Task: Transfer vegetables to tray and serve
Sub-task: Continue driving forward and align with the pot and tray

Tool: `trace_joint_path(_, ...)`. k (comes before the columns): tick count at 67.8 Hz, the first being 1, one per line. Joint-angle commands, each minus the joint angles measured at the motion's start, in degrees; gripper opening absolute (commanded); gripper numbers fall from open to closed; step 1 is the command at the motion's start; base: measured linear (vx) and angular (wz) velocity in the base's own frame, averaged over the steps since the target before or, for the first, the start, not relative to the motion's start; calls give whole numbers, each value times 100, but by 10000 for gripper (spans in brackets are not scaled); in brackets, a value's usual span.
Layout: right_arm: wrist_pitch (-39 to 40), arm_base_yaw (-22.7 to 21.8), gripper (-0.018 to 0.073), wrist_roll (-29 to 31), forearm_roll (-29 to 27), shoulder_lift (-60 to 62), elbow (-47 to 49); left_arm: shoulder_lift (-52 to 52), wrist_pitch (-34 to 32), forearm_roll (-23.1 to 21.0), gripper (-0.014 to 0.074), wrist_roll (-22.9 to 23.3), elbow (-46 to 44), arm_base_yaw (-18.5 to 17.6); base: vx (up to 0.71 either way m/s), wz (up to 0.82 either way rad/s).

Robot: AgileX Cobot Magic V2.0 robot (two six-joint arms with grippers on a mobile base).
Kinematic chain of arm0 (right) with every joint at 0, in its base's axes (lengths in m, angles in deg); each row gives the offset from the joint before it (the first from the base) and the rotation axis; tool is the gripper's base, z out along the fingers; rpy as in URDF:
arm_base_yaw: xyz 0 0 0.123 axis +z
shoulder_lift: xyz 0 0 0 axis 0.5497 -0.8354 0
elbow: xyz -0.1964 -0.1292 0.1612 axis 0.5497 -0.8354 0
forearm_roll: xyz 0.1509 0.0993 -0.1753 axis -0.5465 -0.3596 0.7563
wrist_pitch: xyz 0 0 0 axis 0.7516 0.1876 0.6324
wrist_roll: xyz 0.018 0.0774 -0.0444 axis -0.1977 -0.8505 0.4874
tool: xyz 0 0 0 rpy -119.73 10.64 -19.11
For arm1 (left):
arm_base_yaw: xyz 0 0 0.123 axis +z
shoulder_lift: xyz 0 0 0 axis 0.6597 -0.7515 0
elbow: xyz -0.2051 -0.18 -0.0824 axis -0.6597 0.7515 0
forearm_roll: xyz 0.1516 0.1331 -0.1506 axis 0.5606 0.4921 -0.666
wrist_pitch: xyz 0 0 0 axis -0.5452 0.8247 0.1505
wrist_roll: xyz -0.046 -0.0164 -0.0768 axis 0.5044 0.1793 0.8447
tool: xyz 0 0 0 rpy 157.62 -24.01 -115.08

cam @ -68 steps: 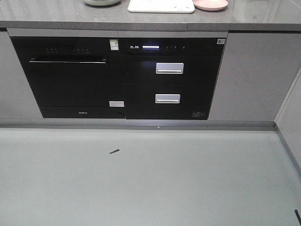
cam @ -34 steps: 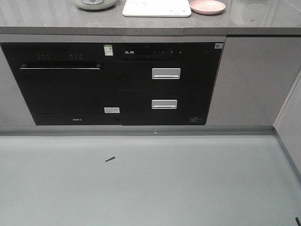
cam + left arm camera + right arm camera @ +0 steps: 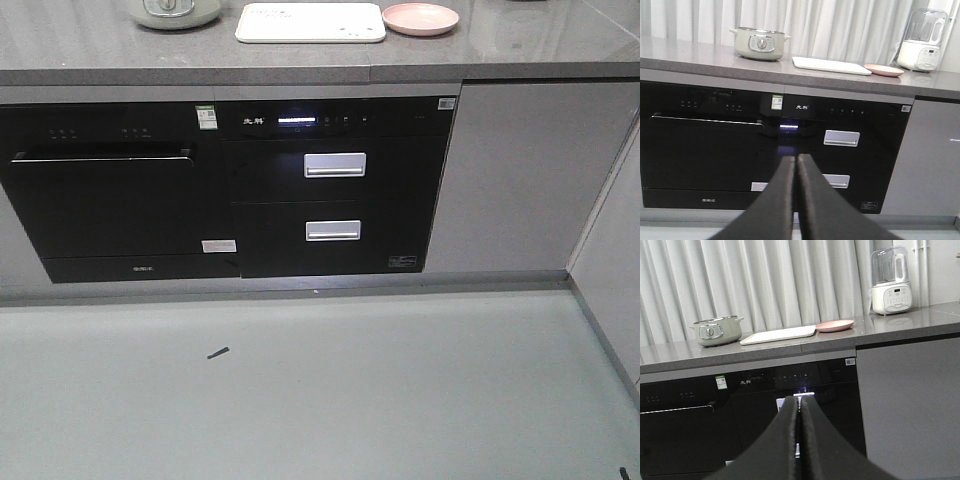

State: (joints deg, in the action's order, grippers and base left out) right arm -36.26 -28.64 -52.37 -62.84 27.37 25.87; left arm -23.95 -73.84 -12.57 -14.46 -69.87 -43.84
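My left fingers [image 3: 795, 161] are pressed together with nothing between them. They point at the black appliance front below the tray [image 3: 831, 65]. My right fingers [image 3: 799, 402] are likewise closed tip to tip and empty, aimed at the same dark front under the tray.

The tray lies flat on the grey bench [image 3: 520, 45], well apart from both pairs of fingers and higher than they are. In the front view its long side runs along the bench and its near edge sits close to the bench's front edge.

A round pink plate [image 3: 420, 18] sits just beside the tray's right end, with no gap between them. A pale green pot [image 3: 760, 43] with a dial on its side stands to the left of the tray, clearly apart from it. A white blender [image 3: 924, 40] with a clear jug stands to the right of the tray, beyond the plate.

Directly below the tray is a black drawer unit [image 3: 335, 200] with two silver handles and a lit strip on its panel. A black oven-like door [image 3: 100, 200] is below and to the left of the tray.

Pale curtains [image 3: 765, 280] hang behind the tray. On the grey floor [image 3: 400, 400], well below and left of the tray, lies a small dark scrap [image 3: 217, 353].
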Motion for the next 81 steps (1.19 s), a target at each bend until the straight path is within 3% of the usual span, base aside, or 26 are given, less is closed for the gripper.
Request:
trace_joint_path(1, 439, -17, -3, 9, 50, 27, -82, 29, -402, -6, -6, 47, 114, 19, 7, -5)
trace_joint_path(81, 439, -17, -3, 9, 50, 27, -82, 29, -402, -6, -6, 47, 114, 19, 8, -1)
